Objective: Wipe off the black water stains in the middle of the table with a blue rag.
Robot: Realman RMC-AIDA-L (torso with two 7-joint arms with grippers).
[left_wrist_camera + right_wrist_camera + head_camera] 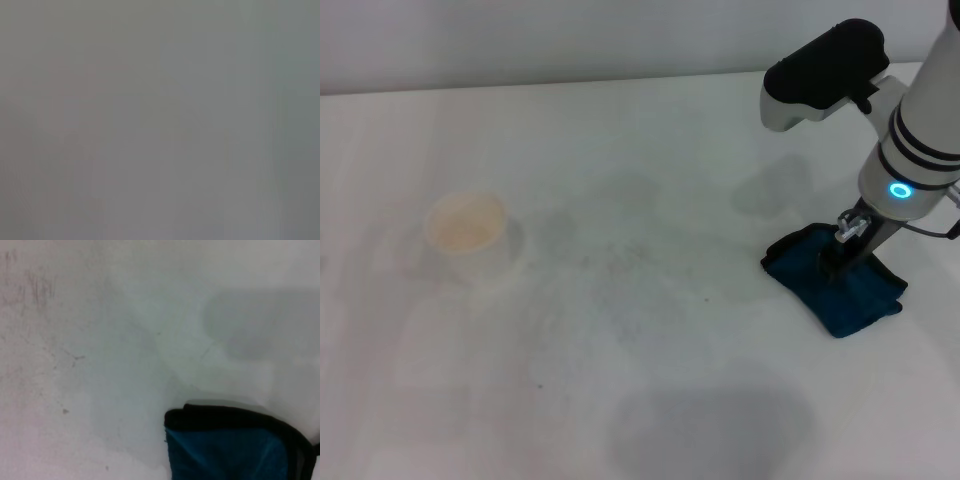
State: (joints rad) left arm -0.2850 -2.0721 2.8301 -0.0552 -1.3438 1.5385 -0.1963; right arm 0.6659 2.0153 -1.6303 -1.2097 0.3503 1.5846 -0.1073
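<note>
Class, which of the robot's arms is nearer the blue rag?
Right. The right pincer is down on the blue rag at the table's right side; the left arm is out of view.

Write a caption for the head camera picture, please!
Right gripper presses down on the blue rag on the white table, paper cup far left.

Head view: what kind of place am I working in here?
Likely a bare test bench, not a home. A plain white table against a blank wall, holding only a paper cup and the blue rag, with the right gripper on the rag.
</note>
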